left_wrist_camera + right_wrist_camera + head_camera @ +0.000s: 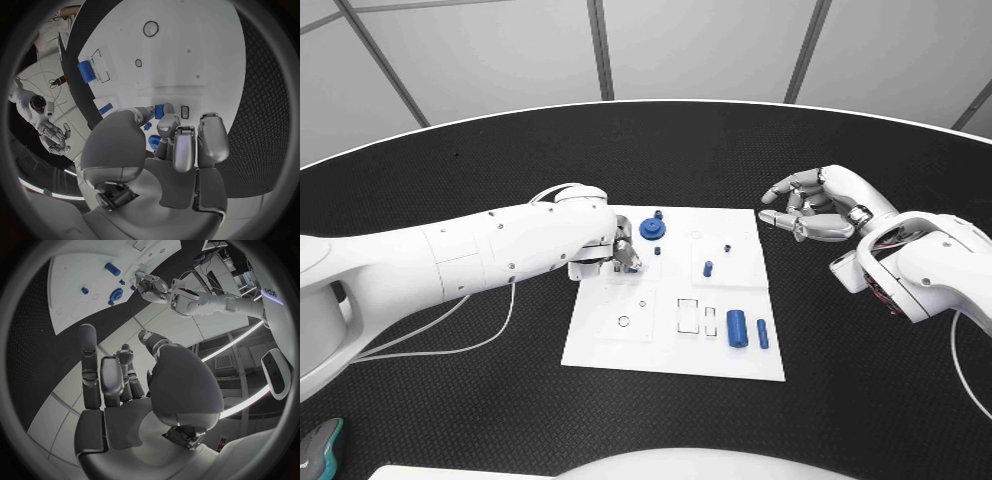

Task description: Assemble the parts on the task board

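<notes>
The white task board (733,355) lies mid-table. My left hand (620,250) hovers over its far left part, thumb and a finger pinching a small blue part (159,111) close to the board. Just beyond the hand stands a round blue part (655,233). Small blue pieces (708,268) dot the board's middle, and two blue cylinders (736,327) lie near its right edge. My right hand (816,205) hangs above the black table off the board's far right corner, fingers loosely curled and apart, holding nothing. The right wrist view shows that hand (125,390) with the board (75,270) beyond it.
Rectangular slots (689,314) and a round hole (625,321) mark the board's near half. A white cable (495,335) trails over the table left of the board. A dark teal object (318,445) lies at the near left edge.
</notes>
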You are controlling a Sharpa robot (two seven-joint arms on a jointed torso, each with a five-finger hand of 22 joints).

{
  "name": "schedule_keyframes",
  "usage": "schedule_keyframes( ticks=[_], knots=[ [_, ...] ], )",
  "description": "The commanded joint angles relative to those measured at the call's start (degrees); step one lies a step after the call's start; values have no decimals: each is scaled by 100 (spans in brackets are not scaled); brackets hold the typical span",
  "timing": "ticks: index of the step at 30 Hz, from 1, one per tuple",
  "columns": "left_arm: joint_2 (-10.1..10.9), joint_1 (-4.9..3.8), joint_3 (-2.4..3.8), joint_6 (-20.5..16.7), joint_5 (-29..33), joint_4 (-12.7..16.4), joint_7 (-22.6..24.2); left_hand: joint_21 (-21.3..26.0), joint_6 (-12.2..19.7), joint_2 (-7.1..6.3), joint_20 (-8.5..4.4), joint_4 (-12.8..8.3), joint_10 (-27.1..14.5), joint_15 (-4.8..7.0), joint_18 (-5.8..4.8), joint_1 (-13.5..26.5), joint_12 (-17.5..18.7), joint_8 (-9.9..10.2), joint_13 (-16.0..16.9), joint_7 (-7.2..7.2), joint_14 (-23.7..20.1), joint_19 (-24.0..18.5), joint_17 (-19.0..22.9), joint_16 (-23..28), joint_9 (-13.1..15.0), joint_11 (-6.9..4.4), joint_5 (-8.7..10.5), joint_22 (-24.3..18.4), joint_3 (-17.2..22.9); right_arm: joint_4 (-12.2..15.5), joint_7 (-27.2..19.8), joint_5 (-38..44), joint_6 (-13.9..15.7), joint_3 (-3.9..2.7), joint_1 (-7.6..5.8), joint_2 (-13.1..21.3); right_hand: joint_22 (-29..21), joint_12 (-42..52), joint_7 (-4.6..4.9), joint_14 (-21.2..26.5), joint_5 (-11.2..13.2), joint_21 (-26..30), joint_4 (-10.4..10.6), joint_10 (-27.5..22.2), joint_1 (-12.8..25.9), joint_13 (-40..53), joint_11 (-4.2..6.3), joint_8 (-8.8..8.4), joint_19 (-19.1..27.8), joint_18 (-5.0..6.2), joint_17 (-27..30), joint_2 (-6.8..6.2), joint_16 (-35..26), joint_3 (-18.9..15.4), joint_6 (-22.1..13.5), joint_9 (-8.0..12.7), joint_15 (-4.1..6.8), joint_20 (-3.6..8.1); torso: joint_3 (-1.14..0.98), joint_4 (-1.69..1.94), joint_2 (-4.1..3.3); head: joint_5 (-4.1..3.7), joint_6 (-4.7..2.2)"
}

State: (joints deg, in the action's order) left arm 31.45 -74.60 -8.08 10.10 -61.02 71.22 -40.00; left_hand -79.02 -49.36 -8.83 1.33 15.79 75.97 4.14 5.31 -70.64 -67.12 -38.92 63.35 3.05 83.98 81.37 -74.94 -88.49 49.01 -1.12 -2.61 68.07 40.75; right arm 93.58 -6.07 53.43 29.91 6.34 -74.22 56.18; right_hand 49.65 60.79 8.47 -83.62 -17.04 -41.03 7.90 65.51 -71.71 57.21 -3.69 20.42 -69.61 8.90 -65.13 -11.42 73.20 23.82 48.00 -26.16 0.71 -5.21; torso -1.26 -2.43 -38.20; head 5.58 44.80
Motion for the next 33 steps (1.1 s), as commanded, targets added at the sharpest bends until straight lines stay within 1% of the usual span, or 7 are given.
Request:
schedule_keyframes(
  ticks=[1, 11, 25, 27, 33],
  knots=[
    [-27, 0, 0, -41, 0, -28, -143, -15, -18, 43, 4, -538, 10, 51, -107, 38, -27, -44, 9, -6, 544, 47, -1306, -24, 6, -7, -19, 8, 568, 1, -1, 0, 0, 0, 0, 1, -5, -20, 12, -12, -25, 21, 44, -21, -3, -5, 5, 21, -52, 57, 5, -3, -40, -3, -30, -6, 7, 2, 1, -5, 3, 1, 0],
    [-64, 1, 0, -151, 0, -101, -150, -13, -9, 76, 0, -506, 9, 52, -107, 93, -38, -64, 17, -8, 544, 46, -1305, -24, 24, -9, -18, 8, 568, 5, 3, 0, -7, 0, 0, 6, -5, -20, 12, -12, -25, 21, 44, -21, -3, -5, 5, 21, -52, 57, 5, -3, -40, -3, -30, -6, 7, 2, 1, 0, -1, -11, -2],
    [-112, 1, 1, 32, 0, -168, -185, -17, 9, 80, 0, -518, -8, 54, -108, 95, -20, -69, -6, -12, 543, 49, -1301, -22, 33, -12, -19, 15, 575, 17, 7, 0, -34, 0, 0, 8, -26, -20, 10, -11, -27, 49, 51, -20, -3, -7, 6, 32, -50, 61, 15, -5, -52, -6, -33, -8, 8, 3, 5, -1, 2, -22, 15],
    [-114, 1, 1, 48, 0, -170, -186, -17, 9, 80, 0, -518, -8, 54, -108, 95, -20, -69, -6, -12, 543, 49, -1301, -22, 33, -12, -19, 15, 575, 18, 7, 0, -38, 0, 0, 9, -26, -20, 10, -11, -27, 49, 51, -20, -3, -7, 6, 32, -50, 61, 15, -5, -52, -6, -33, -8, 8, 3, 3, -2, 3, -22, 14],
    [-100, 1, 1, -35, 0, -168, -181, -20, 15, 80, 0, -526, -12, 55, -110, 93, -16, -72, -11, -14, 543, 51, -1303, -23, 36, -14, -19, 22, 578, 17, 10, 0, -44, 0, 0, 14, -26, -20, 10, -11, -27, 49, 51, -20, -3, -7, 6, 32, -50, 61, 15, -5, -52, -6, -33, -8, 8, 3, 2, 5, 8, -30, 16]
  ],
)
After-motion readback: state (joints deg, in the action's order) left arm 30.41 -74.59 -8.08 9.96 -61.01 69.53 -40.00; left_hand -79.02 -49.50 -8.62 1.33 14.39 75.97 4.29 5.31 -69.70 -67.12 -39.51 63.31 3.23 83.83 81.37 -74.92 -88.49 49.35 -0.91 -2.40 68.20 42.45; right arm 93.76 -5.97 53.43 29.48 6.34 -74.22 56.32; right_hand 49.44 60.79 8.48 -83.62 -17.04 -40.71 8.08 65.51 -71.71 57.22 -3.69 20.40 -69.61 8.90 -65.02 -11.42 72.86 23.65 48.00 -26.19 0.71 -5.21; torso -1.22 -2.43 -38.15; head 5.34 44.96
